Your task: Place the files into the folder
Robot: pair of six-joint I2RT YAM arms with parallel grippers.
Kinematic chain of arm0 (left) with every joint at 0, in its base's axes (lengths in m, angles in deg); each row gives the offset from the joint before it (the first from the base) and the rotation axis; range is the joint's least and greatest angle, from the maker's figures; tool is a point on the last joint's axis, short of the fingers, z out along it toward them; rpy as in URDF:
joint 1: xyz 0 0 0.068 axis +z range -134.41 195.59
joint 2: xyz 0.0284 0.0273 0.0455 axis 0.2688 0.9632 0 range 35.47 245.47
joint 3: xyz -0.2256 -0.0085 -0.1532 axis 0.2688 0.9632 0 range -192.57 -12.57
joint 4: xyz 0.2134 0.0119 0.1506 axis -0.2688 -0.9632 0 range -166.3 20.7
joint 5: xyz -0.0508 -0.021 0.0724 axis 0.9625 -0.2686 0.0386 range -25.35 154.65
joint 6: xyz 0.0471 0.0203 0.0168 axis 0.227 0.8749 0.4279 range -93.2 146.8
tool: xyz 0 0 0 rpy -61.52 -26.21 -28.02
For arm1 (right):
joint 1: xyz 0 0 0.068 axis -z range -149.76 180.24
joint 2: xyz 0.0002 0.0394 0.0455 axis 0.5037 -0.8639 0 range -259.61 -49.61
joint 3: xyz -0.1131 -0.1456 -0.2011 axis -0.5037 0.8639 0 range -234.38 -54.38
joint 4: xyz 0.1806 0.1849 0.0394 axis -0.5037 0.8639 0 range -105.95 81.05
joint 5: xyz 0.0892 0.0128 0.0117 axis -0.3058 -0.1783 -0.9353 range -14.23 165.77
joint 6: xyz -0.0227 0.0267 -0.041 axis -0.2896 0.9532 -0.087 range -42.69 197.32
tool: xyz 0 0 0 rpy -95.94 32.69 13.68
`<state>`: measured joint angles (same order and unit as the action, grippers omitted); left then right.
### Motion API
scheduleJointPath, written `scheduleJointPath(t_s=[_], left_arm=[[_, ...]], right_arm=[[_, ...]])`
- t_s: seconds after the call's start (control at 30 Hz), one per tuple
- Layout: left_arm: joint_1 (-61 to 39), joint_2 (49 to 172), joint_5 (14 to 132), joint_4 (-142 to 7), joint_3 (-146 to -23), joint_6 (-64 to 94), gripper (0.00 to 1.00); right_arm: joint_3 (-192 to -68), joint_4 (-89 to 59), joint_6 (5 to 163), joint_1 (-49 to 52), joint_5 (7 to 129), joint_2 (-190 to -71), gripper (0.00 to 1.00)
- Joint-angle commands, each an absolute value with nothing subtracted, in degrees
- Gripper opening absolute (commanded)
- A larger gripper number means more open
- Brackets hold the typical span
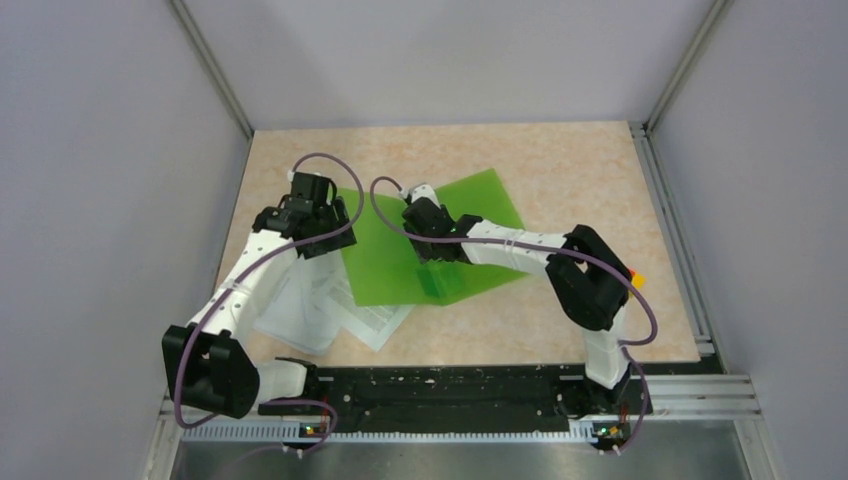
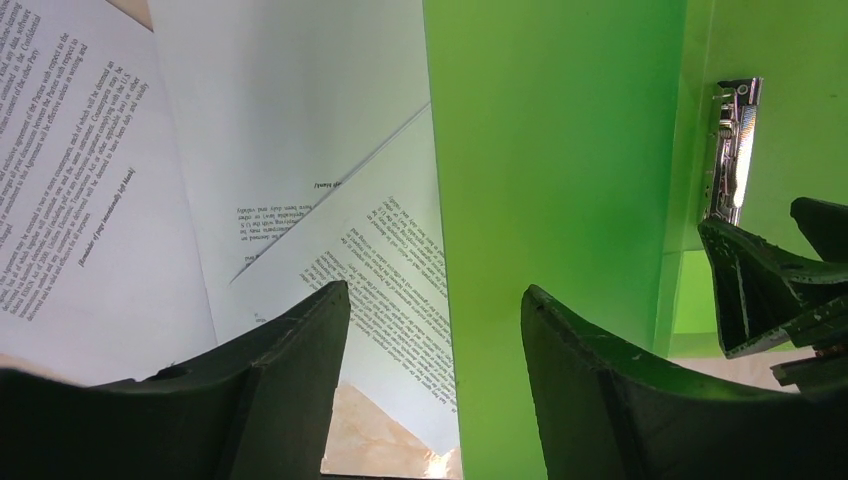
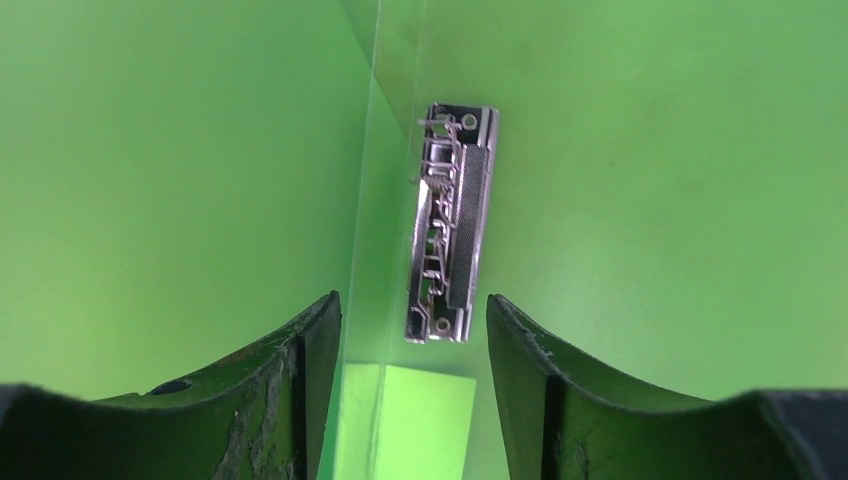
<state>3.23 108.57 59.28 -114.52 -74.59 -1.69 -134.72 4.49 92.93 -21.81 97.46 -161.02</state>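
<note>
The green folder (image 1: 390, 262) lies open on the table's middle, its metal clip (image 3: 453, 220) by the spine. The files (image 1: 318, 308), white printed sheets, lie fanned at its left edge; in the left wrist view the files (image 2: 300, 130) run under the edge of the folder (image 2: 550, 150). My left gripper (image 2: 435, 295) is open and empty, straddling that edge from above; it also shows in the top view (image 1: 328, 240). My right gripper (image 3: 413, 305) is open and empty over the spine, just short of the clip, with a pale label (image 3: 410, 420) between its jaws.
The right gripper's fingers (image 2: 770, 290) show at the right of the left wrist view, close to the clip (image 2: 732, 150). A small orange object (image 1: 636, 280) sits behind the right arm. Grey walls enclose the table on three sides.
</note>
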Motion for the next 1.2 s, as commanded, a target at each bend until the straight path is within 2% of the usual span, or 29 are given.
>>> scheduleJointPath(t_s=[0.0,0.2,0.43,0.7,1.17], left_arm=[[3.6,108.0,58.5,-113.9,-74.5,-0.7,0.69],[3.8,108.4,56.5,-114.0,-74.8,-1.6,0.69],[4.6,107.9,56.7,-115.2,-79.2,-4.1,0.74],[4.7,109.5,61.0,-115.1,-85.2,-5.0,0.74],[1.5,110.2,73.3,-111.9,-98.3,-12.7,0.71]], right_arm=[[-137.6,2.9,92.5,-21.5,98.0,-163.2,0.54],[-138.0,2.5,92.6,-21.6,99.2,-166.6,0.49],[-137.1,2.8,94.3,-21.6,100.3,-167.6,0.32],[-134.5,5.4,97.1,-23.0,103.5,-165.6,0.18],[-131.6,12.0,103.7,-28.0,110.3,-163.8,0.11]])
